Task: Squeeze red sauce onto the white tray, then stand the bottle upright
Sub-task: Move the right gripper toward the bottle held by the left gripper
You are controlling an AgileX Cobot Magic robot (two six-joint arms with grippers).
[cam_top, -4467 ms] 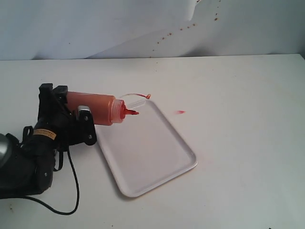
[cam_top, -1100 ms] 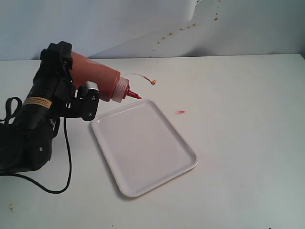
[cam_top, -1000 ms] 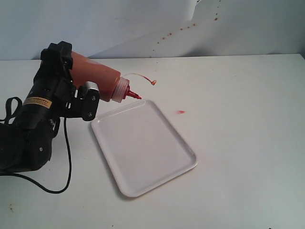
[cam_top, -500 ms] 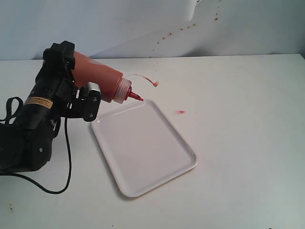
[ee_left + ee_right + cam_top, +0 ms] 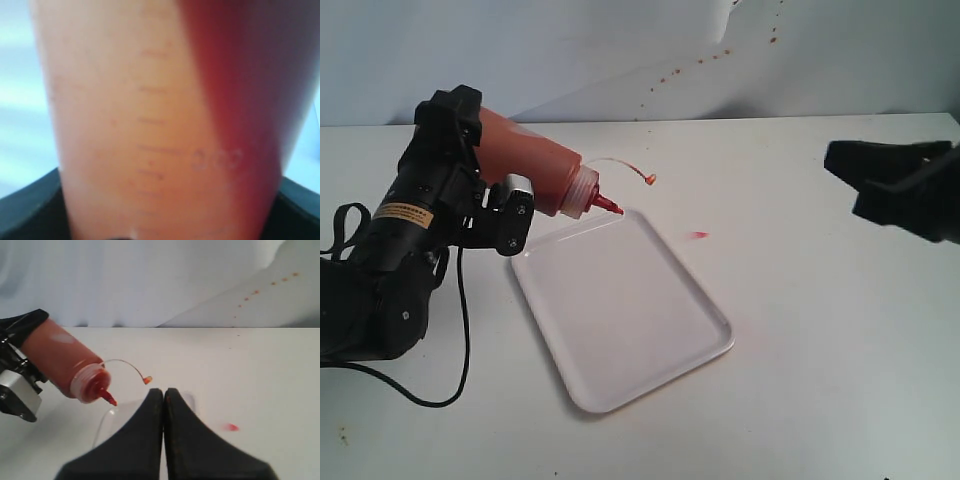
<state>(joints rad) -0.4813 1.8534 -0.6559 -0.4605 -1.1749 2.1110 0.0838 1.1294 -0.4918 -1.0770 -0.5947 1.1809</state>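
My left gripper (image 5: 480, 165) is shut on the base of the bottle (image 5: 535, 170), holding it tilted in the air. Its red nozzle (image 5: 608, 205) points down at the far corner of the white tray (image 5: 620, 310); the tethered cap (image 5: 649, 180) dangles beside it. Dark red sauce fills only part of the bottle (image 5: 165, 125), with black fingers (image 5: 30, 215) on either side of it. No sauce shows on the tray. My right gripper (image 5: 832, 160) hovers shut at the right, well away from the bottle (image 5: 60, 360); its closed tips (image 5: 164, 390) hide part of the tray (image 5: 107, 420).
A tiny pinkish-red speck (image 5: 699, 235) lies on the white table just right of the tray, also seen as a speck (image 5: 231, 427) in the right wrist view. Brown spatter dots (image 5: 670, 72) mark the backdrop. A black cable (image 5: 460, 340) trails from the left arm.
The right gripper has come into the exterior view from the right edge. The left gripper has lifted the tilted bottle higher, its nozzle staying over the tray's far corner.
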